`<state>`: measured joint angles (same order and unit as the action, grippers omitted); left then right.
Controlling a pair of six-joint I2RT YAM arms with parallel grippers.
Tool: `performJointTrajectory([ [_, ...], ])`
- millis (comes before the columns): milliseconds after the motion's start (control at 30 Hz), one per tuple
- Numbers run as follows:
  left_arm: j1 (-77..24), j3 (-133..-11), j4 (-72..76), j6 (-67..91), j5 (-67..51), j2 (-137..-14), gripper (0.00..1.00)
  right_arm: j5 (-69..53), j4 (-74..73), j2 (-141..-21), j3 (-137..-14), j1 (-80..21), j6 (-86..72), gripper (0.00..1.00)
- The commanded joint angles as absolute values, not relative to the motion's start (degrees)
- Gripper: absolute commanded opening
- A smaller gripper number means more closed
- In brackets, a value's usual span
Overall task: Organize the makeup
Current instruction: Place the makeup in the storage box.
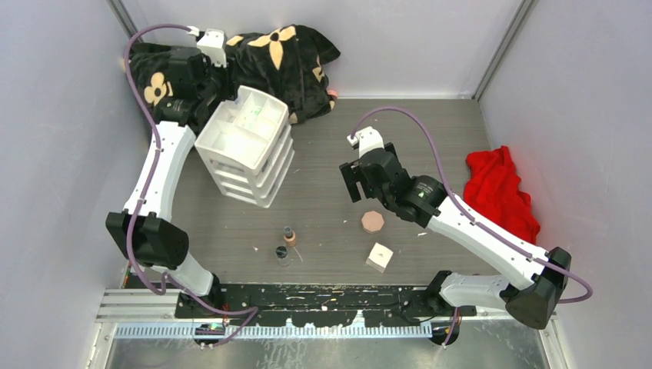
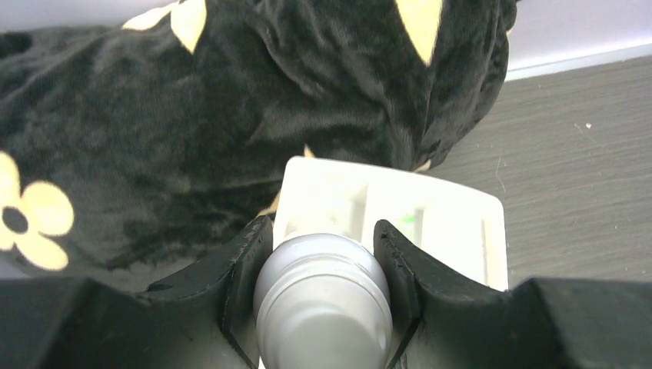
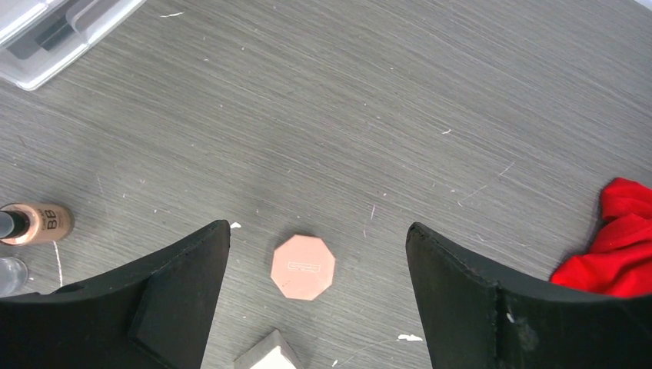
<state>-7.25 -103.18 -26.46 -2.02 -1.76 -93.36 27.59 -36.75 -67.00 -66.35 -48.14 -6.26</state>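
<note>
My left gripper (image 1: 217,98) is shut on a silver-grey bottle (image 2: 323,307), holding it over the back edge of the white drawer box (image 1: 246,146); the box's top tray (image 2: 454,223) shows just past the bottle. On the table lie a pink-brown octagonal compact (image 1: 373,221), a white cube (image 1: 380,257), a tan dark-capped bottle (image 1: 289,235) and a small clear jar (image 1: 282,254). My right gripper (image 3: 317,228) hangs open above the compact (image 3: 303,267), touching nothing. The cube (image 3: 267,357) sits just nearer, and the tan bottle (image 3: 34,223) is just left of centre.
A black cloth with cream flowers (image 1: 284,54) is heaped at the back behind the drawer box. A red cloth (image 1: 500,192) lies at the right by the wall. Grey walls close in both sides and the back.
</note>
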Motion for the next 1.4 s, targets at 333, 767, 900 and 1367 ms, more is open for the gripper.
performJointTrajectory([
  [333,-4.2,-94.75,-22.7,-1.56,-2.78,-84.5,0.0,25.14,-32.86,-67.51,-65.21,-47.58,-7.21,0.89],
  [767,-4.14,-91.18,-22.08,-0.93,-2.26,-86.09,0.26,25.42,-32.92,-67.71,-64.54,-47.2,-7.38,0.89],
  [900,-4.14,-90.13,-21.25,-1.29,-3.08,-84.98,0.49,25.06,-32.71,-67.98,-64.33,-47.22,-7.45,0.89],
  [1367,-4.14,-90.24,-19.27,-0.38,-4.05,-78.71,1.0,24.18,-32.62,-67.73,-63.0,-46.94,-7.31,0.89],
])
